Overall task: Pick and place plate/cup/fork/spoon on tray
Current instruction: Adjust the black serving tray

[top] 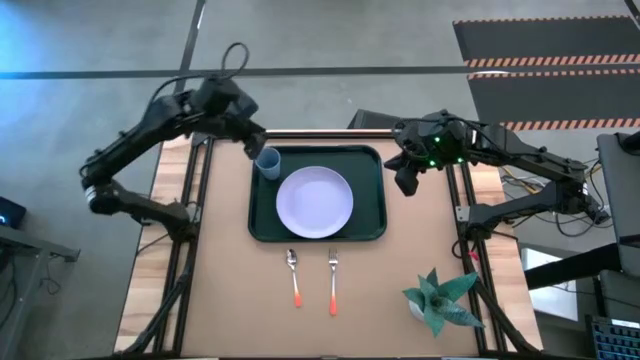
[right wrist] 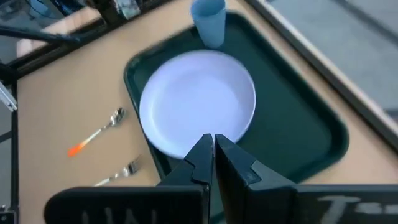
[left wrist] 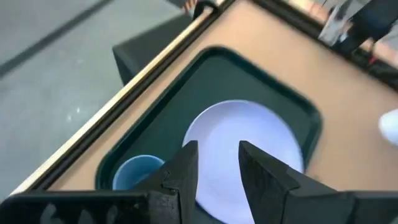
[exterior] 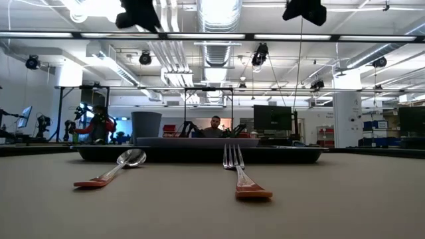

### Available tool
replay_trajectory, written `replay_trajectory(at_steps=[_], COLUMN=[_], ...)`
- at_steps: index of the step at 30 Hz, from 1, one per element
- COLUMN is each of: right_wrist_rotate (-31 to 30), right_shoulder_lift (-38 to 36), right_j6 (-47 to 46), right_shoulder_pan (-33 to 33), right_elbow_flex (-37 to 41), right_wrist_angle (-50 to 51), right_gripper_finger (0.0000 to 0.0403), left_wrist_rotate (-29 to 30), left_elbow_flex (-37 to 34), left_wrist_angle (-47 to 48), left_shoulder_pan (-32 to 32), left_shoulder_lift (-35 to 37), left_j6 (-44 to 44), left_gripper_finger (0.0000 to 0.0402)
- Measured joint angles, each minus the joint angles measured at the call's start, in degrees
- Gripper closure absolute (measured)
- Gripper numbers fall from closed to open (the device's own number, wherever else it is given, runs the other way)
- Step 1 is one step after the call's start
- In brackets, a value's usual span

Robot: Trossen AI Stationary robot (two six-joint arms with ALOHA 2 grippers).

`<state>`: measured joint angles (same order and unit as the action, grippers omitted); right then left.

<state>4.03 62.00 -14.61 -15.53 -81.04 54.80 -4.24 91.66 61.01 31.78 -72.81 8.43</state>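
Presently on the table: tray [top: 262,226], dark green, rectangular with rounded corners and raised rim, long axis running across the table. Plate [top: 314,201], round, flat, pale lavender-white, lying flat at the tray's middle. Cup [top: 268,163], small, round, blue, upright inside the tray's far-left corner, just beside the plate but apart from it. Spoon [top: 294,276], silver oval bowl, orange-red handle, lying on the bare table just in front of the tray; long axis runs front to back, bowl pointing toward the tray, handle toward the table's near edge. Fork [top: 333,279], silver tined head, orange-red handle, lying just right of the spoon and parallel to it, tines toward the tray, the two apart. Left gripper [top: 250,146], raised off the table above the tray's far-left corner near the cup, fingers [left wrist: 184,167] spread apart and holding nothing. Right gripper [top: 406,180], raised beside the tray's right rim, fingers pressed together, empty. Small green plant [top: 439,297], standing at the table's front right, well apart from the tray.
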Motion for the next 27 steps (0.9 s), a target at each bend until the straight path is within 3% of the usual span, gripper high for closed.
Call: replay_trajectory(at_steps=[5,11,19,27], right_wrist_rotate=[0.5,1.0,2.4,2.4], right_shoulder_lift=[0.0,0.7,6.1,14.2], right_j6=[-4.4,-11.3,-18.5,-20.0], right_shoulder_pan=[0.3,0.9,3.0,3.6], right_elbow_flex=[4.2,15.0,31.1,34.5], right_wrist_angle=[3.8,0.1,-19.9,-24.1], right_gripper_finger=[0.0394,0.0394,0.0394,0.0394], left_wrist_rotate=[8.5,15.1,16.4,16.4], left_elbow_flex=[-1.1,-5.8,-14.7,-20.1], left_wrist_angle=[-0.1,-3.1,-13.1,-14.4], left_shoulder_pan=[-6.7,-12.8,-15.4,-15.4], left_shoulder_lift=[6.5,13.2,17.9,19.1], left_j6=[4.0,8.2,8.2,10.8], left_gripper_finger=[0.0304,0.0304,0.0304,0.0304])
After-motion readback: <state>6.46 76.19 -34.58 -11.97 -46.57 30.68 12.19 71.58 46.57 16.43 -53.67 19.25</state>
